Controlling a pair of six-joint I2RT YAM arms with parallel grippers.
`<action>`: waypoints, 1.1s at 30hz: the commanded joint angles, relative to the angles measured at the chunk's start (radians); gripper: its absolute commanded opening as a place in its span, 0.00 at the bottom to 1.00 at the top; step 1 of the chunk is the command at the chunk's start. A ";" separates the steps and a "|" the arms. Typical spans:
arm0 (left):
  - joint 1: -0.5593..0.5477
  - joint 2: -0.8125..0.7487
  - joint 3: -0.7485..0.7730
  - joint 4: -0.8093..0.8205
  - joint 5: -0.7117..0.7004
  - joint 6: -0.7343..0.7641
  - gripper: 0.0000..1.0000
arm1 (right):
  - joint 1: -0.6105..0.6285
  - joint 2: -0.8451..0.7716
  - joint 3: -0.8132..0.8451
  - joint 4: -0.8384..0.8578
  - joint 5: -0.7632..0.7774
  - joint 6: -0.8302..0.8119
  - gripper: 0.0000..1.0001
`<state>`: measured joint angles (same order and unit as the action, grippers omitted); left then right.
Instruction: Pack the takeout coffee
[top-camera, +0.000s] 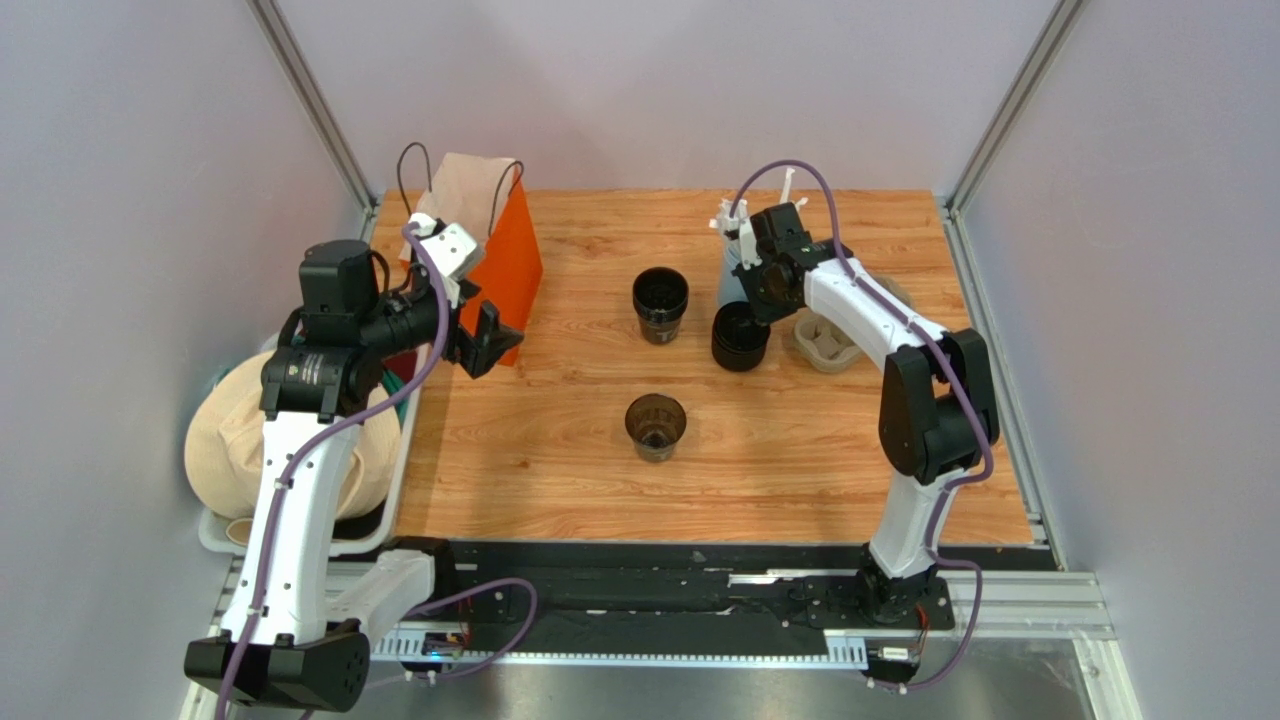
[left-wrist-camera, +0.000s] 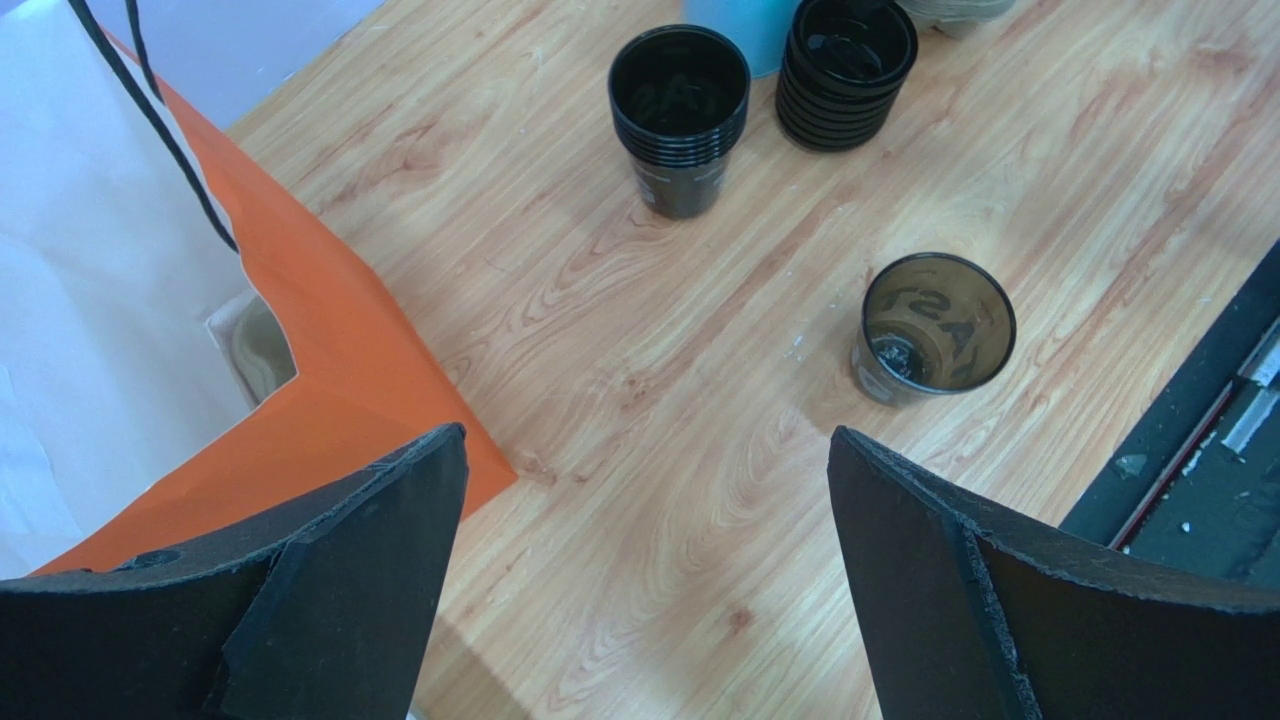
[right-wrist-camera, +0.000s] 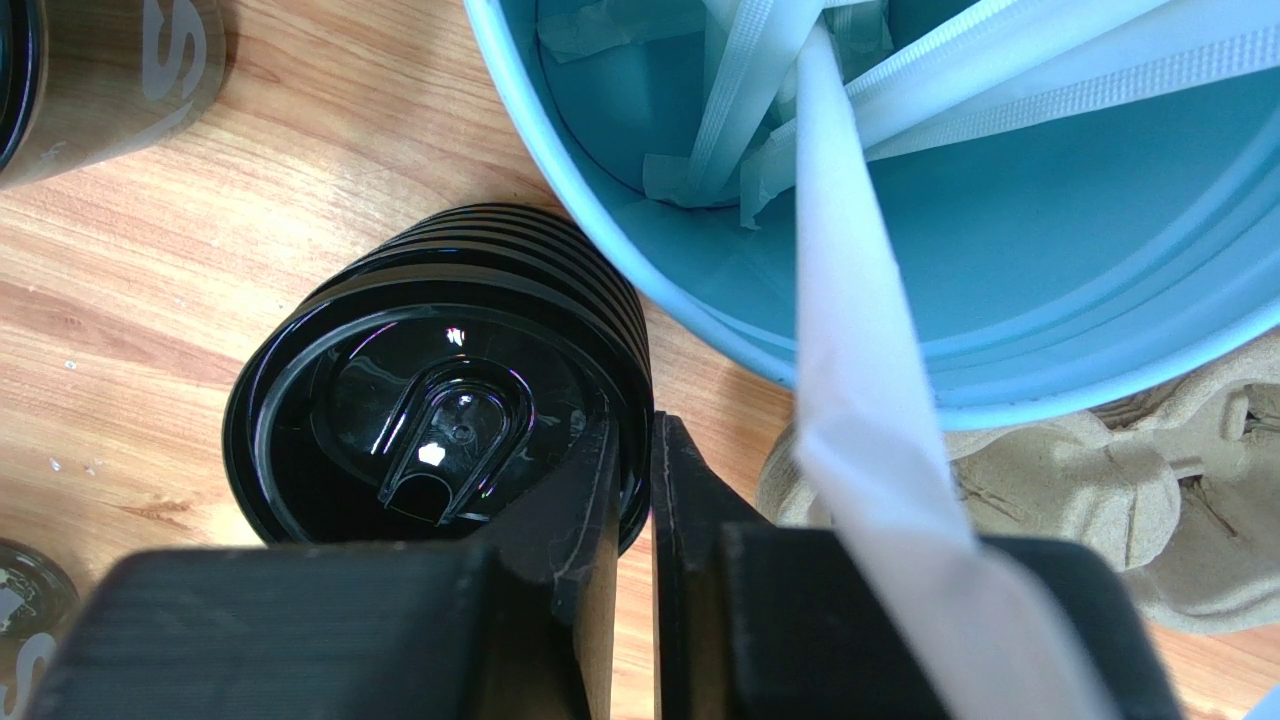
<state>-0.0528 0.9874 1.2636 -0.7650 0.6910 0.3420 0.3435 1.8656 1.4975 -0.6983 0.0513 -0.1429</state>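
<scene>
A wooden bench (top-camera: 571, 480) is closed in by pale panels on its left, back and right, with two robot arms bolted at its near edge. One orange paper bag (top-camera: 508, 263) stands open at the back-left corner, against the left edge. The left hand (top-camera: 489, 342) hovers just beside the bag's near corner, its fingers spread wide and holding nothing. One takeout coffee cup (top-camera: 655, 426), dark, brownish inside and with no lid on it, stands alone near the middle of the bench. Bare wood lies on every side of it and runs to the front edge. Behind it stands one stack of nested dark cups (top-camera: 660, 305); how many are in it I cannot tell. Just right of that sits one stack of black lids (right-wrist-camera: 436, 435), close against one pale blue cup (right-wrist-camera: 1052, 225) of white straws (right-wrist-camera: 872, 345). One moulded cardboard tray (right-wrist-camera: 1142, 465) lies beside them, toward the right side. The right hand (right-wrist-camera: 649, 450) is narrowed to a slit and pinches the top rim of the stack of black lids, one finger inside the rim and one outside.
</scene>
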 joint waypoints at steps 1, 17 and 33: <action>-0.001 -0.010 0.005 0.035 0.021 -0.011 0.99 | -0.005 -0.048 0.032 0.028 0.001 0.002 0.08; -0.012 0.016 0.091 -0.010 0.007 0.020 0.99 | 0.011 -0.158 0.127 -0.088 -0.145 -0.041 0.07; -0.285 0.123 0.275 -0.086 -0.317 0.366 0.99 | 0.087 -0.168 0.454 -0.443 -0.505 -0.139 0.08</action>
<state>-0.3187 1.1027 1.4853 -0.8886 0.4728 0.5644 0.3946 1.7111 1.8774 -1.0233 -0.3656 -0.2413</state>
